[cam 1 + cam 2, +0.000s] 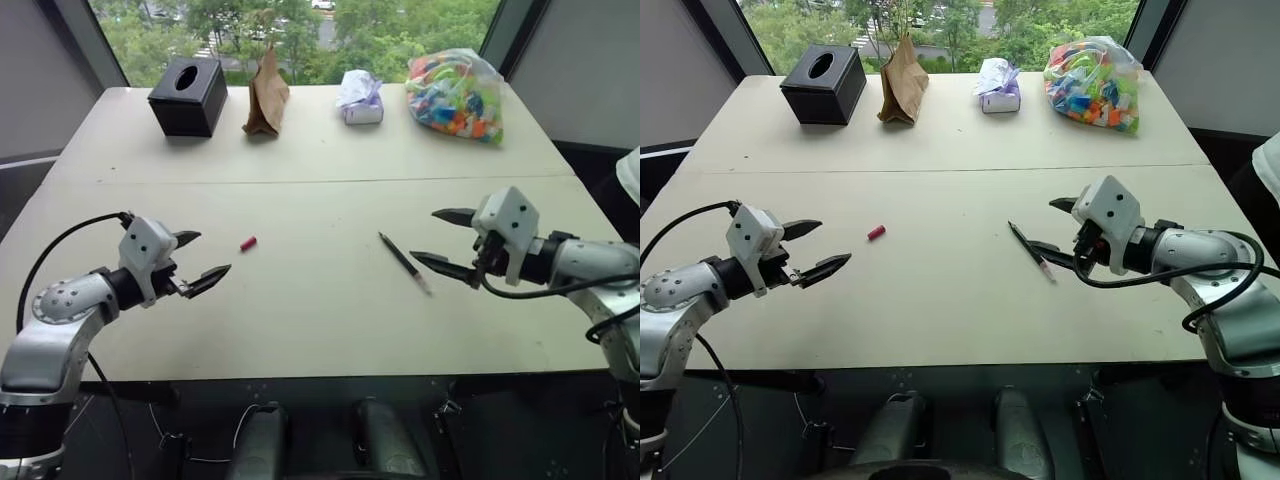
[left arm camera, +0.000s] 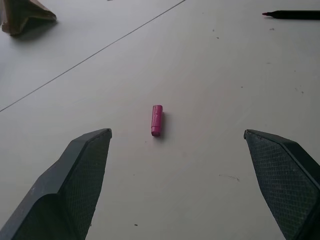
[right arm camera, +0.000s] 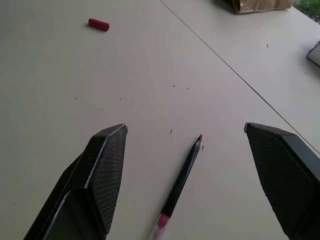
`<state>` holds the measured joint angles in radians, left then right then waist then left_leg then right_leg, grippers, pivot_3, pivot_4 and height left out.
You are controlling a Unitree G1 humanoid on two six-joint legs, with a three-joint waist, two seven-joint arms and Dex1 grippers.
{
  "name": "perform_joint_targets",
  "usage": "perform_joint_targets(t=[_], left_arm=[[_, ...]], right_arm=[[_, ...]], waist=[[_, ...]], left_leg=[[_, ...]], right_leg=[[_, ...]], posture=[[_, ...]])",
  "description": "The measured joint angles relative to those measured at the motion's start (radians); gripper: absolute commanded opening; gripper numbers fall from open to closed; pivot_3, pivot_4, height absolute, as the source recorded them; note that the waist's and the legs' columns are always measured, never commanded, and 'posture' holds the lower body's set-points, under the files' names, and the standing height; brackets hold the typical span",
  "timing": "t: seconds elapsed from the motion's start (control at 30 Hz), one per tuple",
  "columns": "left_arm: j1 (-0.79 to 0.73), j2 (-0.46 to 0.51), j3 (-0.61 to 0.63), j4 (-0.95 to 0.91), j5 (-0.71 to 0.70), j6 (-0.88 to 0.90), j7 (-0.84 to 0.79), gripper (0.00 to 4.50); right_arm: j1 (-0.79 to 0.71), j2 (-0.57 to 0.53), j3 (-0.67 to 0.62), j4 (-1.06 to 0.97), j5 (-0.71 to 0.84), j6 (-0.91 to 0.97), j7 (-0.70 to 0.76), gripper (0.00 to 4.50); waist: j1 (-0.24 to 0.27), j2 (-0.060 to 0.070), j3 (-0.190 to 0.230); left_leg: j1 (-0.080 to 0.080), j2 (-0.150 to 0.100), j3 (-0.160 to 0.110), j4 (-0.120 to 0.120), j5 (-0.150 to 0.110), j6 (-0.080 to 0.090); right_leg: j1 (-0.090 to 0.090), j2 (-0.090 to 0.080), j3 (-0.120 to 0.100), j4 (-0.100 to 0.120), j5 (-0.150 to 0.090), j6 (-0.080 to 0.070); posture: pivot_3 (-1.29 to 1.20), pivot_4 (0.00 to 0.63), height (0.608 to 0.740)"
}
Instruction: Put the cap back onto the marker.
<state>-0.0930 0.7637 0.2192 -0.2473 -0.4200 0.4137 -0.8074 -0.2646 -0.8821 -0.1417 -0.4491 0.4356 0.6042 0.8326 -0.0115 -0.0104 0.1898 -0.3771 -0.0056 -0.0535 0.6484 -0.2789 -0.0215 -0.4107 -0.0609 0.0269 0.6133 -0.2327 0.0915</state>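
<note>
2 grippers up, both empty, both spread wide. The left gripper (image 1: 203,259) hangs just above the table (image 1: 320,330) with its jaws fully apart, aimed inward at the cap (image 1: 248,243), which lies on its side on the bare tabletop a little ahead of the fingertips. From the left wrist view the cap (image 2: 157,120) sits almost dead centre between the 2 black fingers (image 2: 82,175), nothing touching it, so that looks like a line-up for a pinch.

Over on the other side, the right gripper (image 1: 447,240) is open wide too, holding nothing, its lower finger just beside the marker (image 1: 403,261). The marker lies flat at a slant, well apart from the cap, and in the right wrist view it runs up between the fingers with its red tip (image 3: 199,137) pointing away from the wrist. Each arm faces its own piece, probably so both get lifted before mating.

Tissue box (image 1: 187,96), brown paper bag (image 1: 266,95) and a bag of coloured bits (image 1: 455,95) sit along the far edge, out of play.
</note>
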Motion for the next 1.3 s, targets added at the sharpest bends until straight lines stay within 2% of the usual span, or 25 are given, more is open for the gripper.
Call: perform_joint_targets(t=[0.87, 1.03, 1.3], left_arm=[[-0.043, -0.008, -0.02, 0.001, -0.001, 0.035, 0.023, 4.44], [-0.089, -0.045, -0.058, 0.08, 0.04, 0.021, 0.041, 4.44], [-0.244, -0.161, -0.17, 0.36, 0.167, -0.104, 0.081, 4.44]], right_arm=[[0.027, -0.003, -0.033, -0.132, 0.062, 0.108, -0.049, 3.86], [0.046, -0.003, -0.043, -0.155, 0.074, 0.113, -0.069, 3.86], [0.069, 0.0, -0.054, -0.179, 0.082, 0.125, -0.11, 3.86]], waist=[[0.001, 0.0, 0.0], [0.001, 0.0, 0.0], [0.002, -0.001, 0.0]], left_leg=[[0.0, 0.0, 0.0, 0.0, 0.0, 0.0], [0.0, 0.0, 0.0, 0.0, 0.0, 0.0], [0.0, -0.003, 0.002, 0.001, 0.0, 0.0]], right_leg=[[0.0, 0.0, 0.0, 0.0, 0.0, 0.0], [0.0, 0.0, 0.0, 0.0, 0.0, 0.0], [0.001, 0.0, -0.001, 0.0, 0.001, 0.001]], posture=[[0.0, 0.15, 0.74], [0.0, 0.15, 0.74], [0.0, 0.15, 0.74]])
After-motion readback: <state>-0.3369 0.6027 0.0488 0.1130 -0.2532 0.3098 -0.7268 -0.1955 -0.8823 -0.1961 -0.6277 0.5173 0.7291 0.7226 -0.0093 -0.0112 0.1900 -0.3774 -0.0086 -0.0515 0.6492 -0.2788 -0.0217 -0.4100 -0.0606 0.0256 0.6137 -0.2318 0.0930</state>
